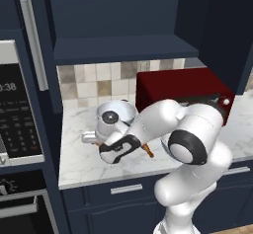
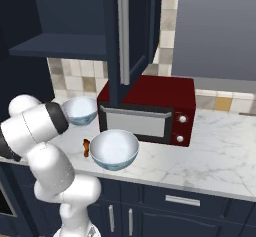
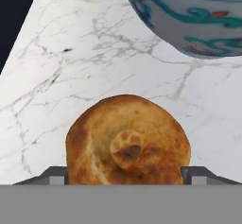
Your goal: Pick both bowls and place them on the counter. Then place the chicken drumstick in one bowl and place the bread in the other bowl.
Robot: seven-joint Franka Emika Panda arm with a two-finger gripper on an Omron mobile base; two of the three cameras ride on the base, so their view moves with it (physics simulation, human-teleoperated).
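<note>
While the bread [image 3: 127,140] is sitting square between the two finger tips in the hand view, you are looking at jaws spread wide on either side of it, with nothing gripped yet. The bun is resting on the white marble counter [image 3: 71,67], and its flanks are lying just inside the tips, so clearance is slim. You are best off keeping the hand centred on the bun, lowering until the tips reach below its widest part, then closing gently, since a soft round loaf will likely squash or roll if pinched high or off-centre.

One patterned bowl [image 3: 198,20] is standing close beyond the bread in the hand view; judge the lift so the bun is clearing that rim before you carry it over. From the right base view both bowls are already on the counter, the nearer bowl [image 2: 114,149] in front of the red microwave [image 2: 150,108] and the farther bowl [image 2: 80,111] behind the arm. The chicken drumstick [image 2: 86,148] is lying on the marble just beside the nearer bowl, not yet in one.

As for writing, the oven panel [image 1: 15,109] at the left is showing digits ending in "38"; its smaller lettering is too blurred to read.
</note>
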